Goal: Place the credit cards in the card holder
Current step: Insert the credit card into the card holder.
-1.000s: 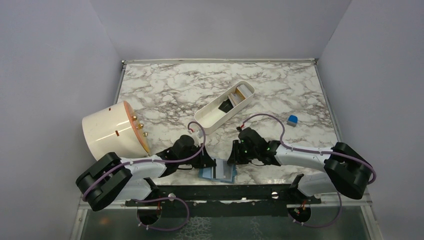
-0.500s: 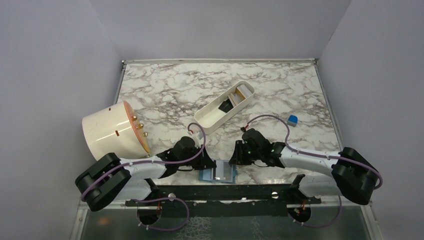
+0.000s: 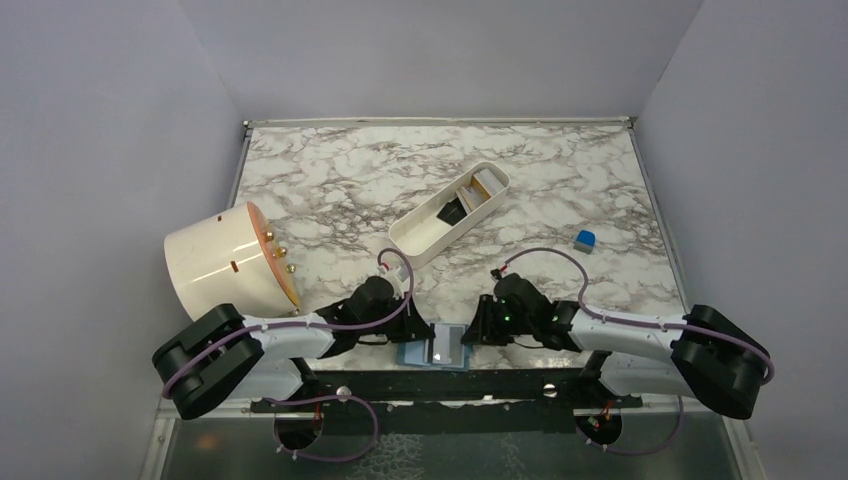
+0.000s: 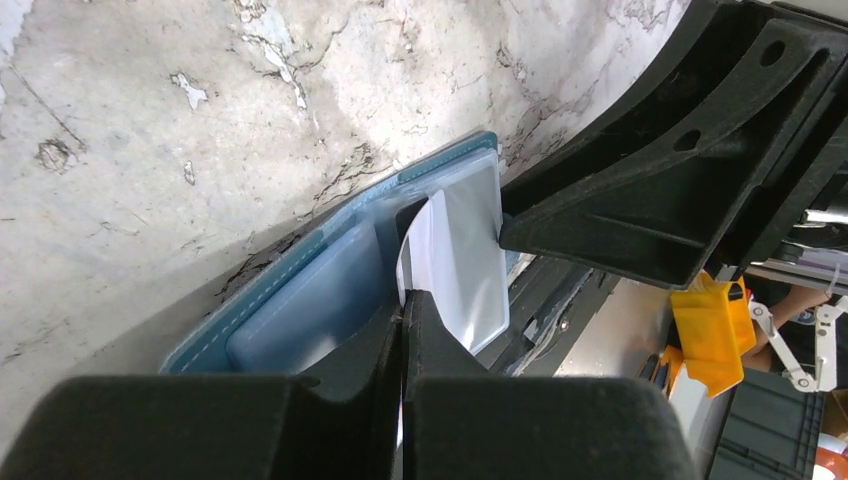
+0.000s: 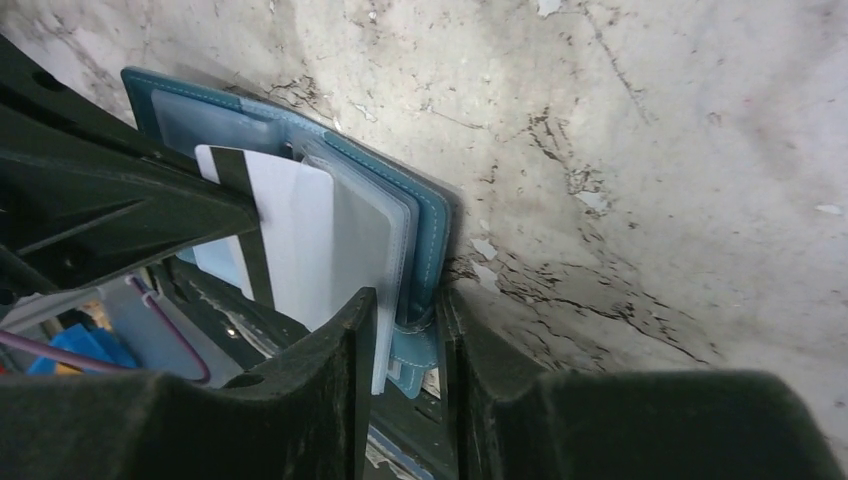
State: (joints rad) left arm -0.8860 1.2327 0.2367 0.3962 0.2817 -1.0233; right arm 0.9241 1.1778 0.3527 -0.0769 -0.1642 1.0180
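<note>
The card holder (image 3: 440, 348) lies open at bottom centre of the top view. The left gripper (image 4: 405, 305), jaws almost closed, pinches a white card (image 4: 460, 250) over its pockets. The right gripper (image 5: 405, 312), jaws narrowly apart, is around the holder's edge.

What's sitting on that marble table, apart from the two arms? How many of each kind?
Card holder: 1
Credit card at its pocket: 1
White tray, cards inside too small to count: 1
Blue cube: 1
White drum: 1
Total: 5
</note>
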